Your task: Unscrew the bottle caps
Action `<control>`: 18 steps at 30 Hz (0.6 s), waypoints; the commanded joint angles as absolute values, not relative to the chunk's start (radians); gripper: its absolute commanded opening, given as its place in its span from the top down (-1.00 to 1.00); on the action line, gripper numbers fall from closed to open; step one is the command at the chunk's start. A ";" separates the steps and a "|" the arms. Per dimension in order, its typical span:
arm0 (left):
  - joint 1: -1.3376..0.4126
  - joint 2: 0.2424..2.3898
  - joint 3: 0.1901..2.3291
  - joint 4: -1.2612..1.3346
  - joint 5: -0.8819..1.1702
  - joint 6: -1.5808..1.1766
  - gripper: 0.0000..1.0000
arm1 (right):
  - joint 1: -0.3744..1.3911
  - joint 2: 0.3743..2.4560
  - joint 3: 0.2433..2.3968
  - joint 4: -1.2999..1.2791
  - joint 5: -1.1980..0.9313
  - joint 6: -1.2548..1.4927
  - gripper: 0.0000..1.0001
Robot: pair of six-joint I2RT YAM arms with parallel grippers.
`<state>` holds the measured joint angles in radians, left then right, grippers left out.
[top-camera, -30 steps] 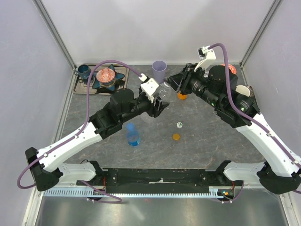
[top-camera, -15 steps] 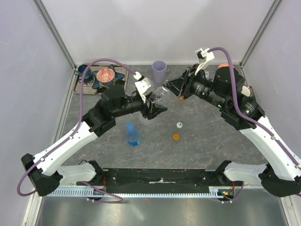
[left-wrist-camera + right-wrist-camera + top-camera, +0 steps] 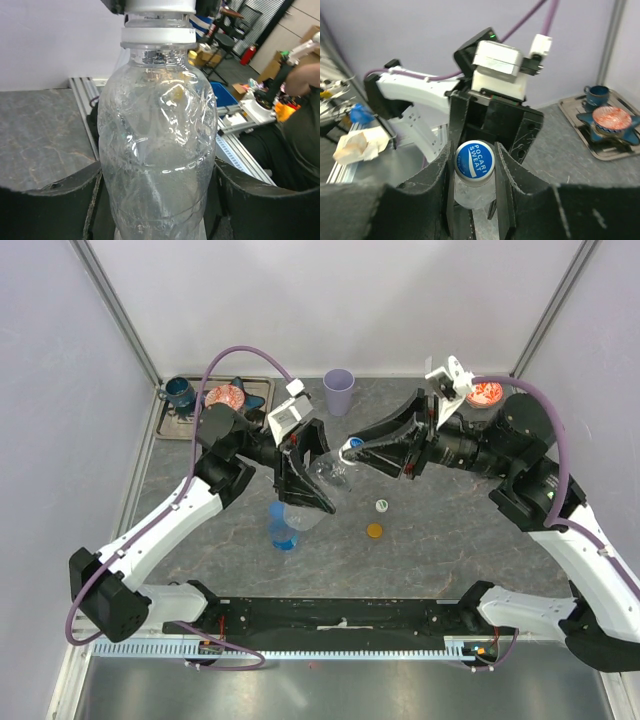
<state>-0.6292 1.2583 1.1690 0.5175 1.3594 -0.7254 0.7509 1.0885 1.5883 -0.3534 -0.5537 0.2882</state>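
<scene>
Well off every wall (image 3: 300, 310), left tool (image 3: 308, 483) grips bottle (image 3: 157, 125), right tool (image 3: 362, 452) cap (image 3: 474, 159).

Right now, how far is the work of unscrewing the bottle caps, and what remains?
Done: an orange cap and a white-and-green cap lie loose on the table. In hand: the left gripper holds the clear bottle, and the right gripper is shut on its blue-topped cap, which sits on the neck. Left: that cap, and perhaps the blue bottle, whose top is unclear.
</scene>
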 commanded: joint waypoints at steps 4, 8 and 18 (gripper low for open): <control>-0.609 1.285 1.175 0.796 1.457 -0.942 -0.01 | 0.756 0.989 1.526 -0.212 -0.862 0.307 1.00; -0.609 1.299 1.169 0.793 1.462 -0.940 -0.02 | 0.758 0.979 1.548 -0.204 -0.887 0.299 1.00; -0.609 1.347 1.160 0.841 1.474 -0.986 -0.02 | 0.758 0.966 1.525 -0.131 -1.098 0.345 1.00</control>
